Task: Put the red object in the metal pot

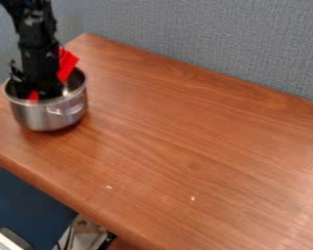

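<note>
I see the small bright red rectangular block (67, 63) tilted at the far rim of the round shiny steel pot (48, 110), its lower end dipping towards the pot's opening and its upper end sticking up above the rim. From my view it is pressed against the black gripper (36, 90), and I read the jaws as clamped on the block, though the fingertips are dark and partly hidden inside the pot, so I cannot make out the contact itself. The gripper points straight down with its tips well below the rim level. The black arm (32, 34) rises from it towards the top-left corner.

The pot stands upright near the left end of the brown wooden table (186, 127), close to its far edge, with a thin wire handle (75, 108) hanging on the side facing me. Behind the table I see a grey-blue textured wall (238, 39). Below the table's front edge there is dark blue floor (22, 210).
</note>
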Robot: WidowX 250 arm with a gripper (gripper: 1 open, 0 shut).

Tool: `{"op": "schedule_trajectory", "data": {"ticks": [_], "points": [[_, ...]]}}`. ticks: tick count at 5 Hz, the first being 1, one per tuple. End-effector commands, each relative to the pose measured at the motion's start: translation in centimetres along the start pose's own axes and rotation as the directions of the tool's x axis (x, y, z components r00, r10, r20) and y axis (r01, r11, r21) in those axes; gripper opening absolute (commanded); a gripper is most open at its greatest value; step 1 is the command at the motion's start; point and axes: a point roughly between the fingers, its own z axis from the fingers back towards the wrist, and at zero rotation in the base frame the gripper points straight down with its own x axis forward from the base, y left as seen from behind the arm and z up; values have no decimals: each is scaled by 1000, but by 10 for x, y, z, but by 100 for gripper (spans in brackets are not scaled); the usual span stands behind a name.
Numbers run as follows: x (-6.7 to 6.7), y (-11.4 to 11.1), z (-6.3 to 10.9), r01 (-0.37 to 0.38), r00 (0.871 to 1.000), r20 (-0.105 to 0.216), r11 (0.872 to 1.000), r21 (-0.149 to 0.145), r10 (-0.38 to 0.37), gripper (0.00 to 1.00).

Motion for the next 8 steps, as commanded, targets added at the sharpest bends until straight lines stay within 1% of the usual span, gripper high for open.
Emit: {"op": "schedule_trajectory", "data": {"ticks": [1,3,4,5,6,7,8], "points": [[-4,-15,-7,-17,1000,-9,1000,-23,17,0],[-4,-59,-7,-34,999,-28,995,-98,32,0],[-2,-64,0,23,999,-45,997,-73,-27,0],[1,-67,9,74,995,-61,996,-52,-77,0],[9,-64,24,3,992,-122,998,-68,-12,0],[18,-61,35,-59,981,-187,996,-73,44,0],[24,-56,33,-71,980,-191,993,-90,53,0]]}}
